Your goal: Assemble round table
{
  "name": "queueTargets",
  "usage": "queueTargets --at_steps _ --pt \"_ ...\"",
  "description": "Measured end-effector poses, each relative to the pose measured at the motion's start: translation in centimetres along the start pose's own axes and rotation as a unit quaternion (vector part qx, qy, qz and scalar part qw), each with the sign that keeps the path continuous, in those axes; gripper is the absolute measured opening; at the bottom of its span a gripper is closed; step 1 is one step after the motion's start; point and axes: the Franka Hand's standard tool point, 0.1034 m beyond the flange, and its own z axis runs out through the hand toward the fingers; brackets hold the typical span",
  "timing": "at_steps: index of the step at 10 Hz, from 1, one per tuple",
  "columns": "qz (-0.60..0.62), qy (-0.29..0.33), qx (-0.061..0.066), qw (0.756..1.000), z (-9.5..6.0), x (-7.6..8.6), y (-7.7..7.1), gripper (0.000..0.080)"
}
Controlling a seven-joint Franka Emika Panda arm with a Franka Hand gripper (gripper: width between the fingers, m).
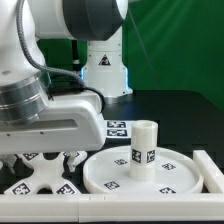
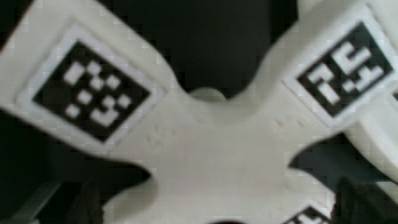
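- The small base piece (image 1: 30, 182), a flat white star of splayed lobes, lies on the dark table at the exterior view's left, directly under the gripper (image 1: 57, 160)
- The coming move looks like a straight descent: the base piece sits below the tool, not off to either side, and in the wrist view its body (image 2: 210, 135) fills the picture
- It lies flat and has no single long axis; its lobes spread outward, so I judge the narrow waist between lobes to be the place to pinch
- The two dark fingers (image 1: 72, 157) appear parted with a gap between them, holding nothing; whether they touch the piece I cannot tell
- Only one arm is present, so no choice of nearer arm arises
- Counted: one base piece, one disc (image 1: 170, 182), one leg (image 1: 143, 145)
- The leg stands upright on the disc's middle, its long axis vertical, well apart from the gripper toward the exterior view's right
- Tags (image 2: 93, 85): two whole ones on separate lobes in the wrist view, and part of a third at the edge
- The marker board (image 1: 116, 128) lies behind the disc
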Motion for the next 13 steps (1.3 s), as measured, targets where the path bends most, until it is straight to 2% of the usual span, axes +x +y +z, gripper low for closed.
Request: queueTargets --at_steps 2,8,9,10,11,13 --pt "0.002 -0.007 0.001 1.000 0.3 -0.3 -0.5 0.0649" --pt "0.001 -0.009 -0.001 1.000 1.3 -0.3 -0.3 0.0649" --pt "0.001 -0.009 -0.001 1.000 1.3 -0.3 -0.3 0.0526" --pt "0.001 -0.009 -0.001 1.000 1.3 -0.4 -0.3 0.0526" --pt "0.001 -0.009 -0.001 1.000 1.3 -0.3 -0.3 0.0443" --pt "0.001 -0.009 -0.001 1.000 1.3 -0.3 -0.3 0.0443"
